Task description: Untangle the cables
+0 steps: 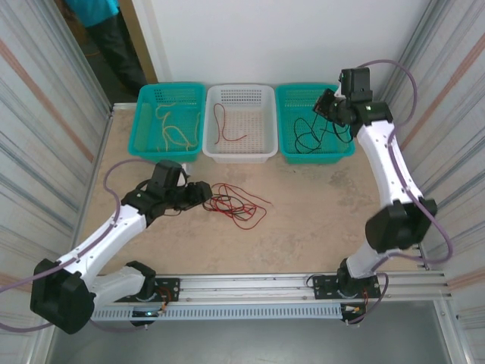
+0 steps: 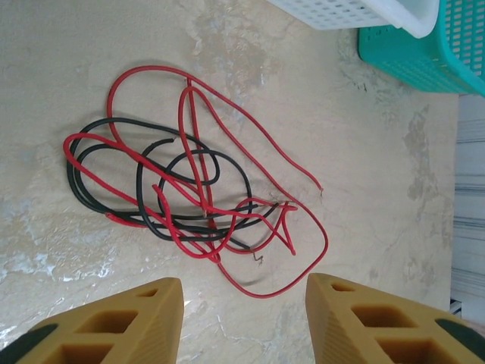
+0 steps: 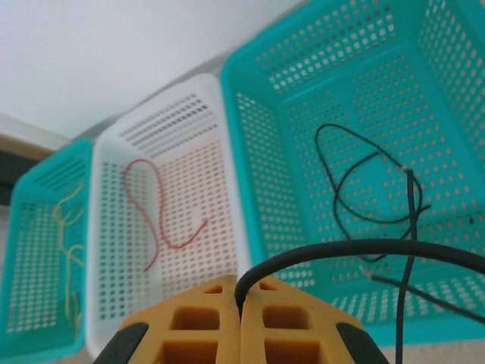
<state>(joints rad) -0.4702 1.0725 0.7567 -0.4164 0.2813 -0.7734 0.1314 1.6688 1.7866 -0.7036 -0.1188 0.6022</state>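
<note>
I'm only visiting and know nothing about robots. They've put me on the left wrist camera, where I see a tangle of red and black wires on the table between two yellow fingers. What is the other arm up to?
Observer: The right gripper is shut on a black cable, which it holds above the right teal basket. The cable hangs down into that basket.
Visitor: I can see the corner of a white basket. Is there anything in it?
Observer: Yes, the white basket holds one red cable, lying loose on its own. To its left, the left teal basket holds cream cables.
</note>
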